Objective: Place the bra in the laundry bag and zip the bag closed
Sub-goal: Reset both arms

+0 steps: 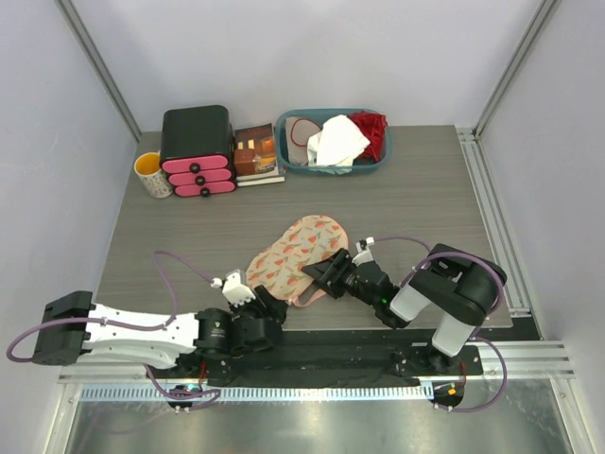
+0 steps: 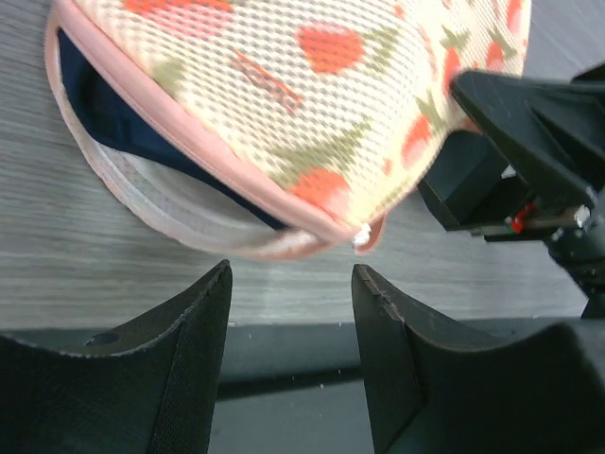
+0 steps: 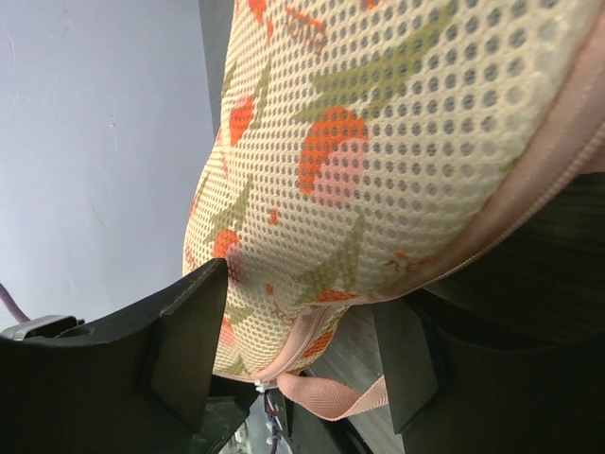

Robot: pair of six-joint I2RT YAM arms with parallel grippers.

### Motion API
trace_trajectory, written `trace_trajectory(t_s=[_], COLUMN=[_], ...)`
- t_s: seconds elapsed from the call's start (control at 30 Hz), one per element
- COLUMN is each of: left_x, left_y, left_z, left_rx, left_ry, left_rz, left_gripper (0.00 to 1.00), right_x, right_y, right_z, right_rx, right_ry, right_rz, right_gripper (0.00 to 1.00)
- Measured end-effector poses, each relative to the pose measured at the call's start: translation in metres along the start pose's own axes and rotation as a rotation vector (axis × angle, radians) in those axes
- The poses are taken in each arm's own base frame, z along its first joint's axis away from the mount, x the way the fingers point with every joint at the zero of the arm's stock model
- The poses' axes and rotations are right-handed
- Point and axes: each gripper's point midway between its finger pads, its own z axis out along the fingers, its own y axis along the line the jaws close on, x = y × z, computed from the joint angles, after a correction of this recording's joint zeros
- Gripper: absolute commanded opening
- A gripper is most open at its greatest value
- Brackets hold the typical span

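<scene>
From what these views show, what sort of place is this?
Probably a robot test cell, not a home: plain white walls, metal frame posts, and a table staged with a laundry basket.

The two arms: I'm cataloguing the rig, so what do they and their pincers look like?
The left arm has a long white link between black joints; the right arm has white and black segments. A thin purple cable loops along each. Both the left pincer and right pincer are black, with two wedge-shaped fingers.

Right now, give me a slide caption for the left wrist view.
Left gripper open just short of the partly unzipped laundry bag, navy bra showing through the gap.
</scene>
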Motion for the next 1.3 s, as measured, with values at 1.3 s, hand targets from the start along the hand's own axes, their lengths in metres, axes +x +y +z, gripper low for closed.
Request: trace_trajectory(t_s=[1.3], left_x=[-0.058], left_y=[-0.021], left_z=[-0.002], left_rx=[0.149], left_ry=[0.167], left_rz=[0.094], left_gripper=[0.49], right_x=[-0.023], right_y=[0.048], right_z=[-0.045], right_rx=[0.067], right_ry=[0.043], right_rz=[-0.349], right_gripper=[0.89])
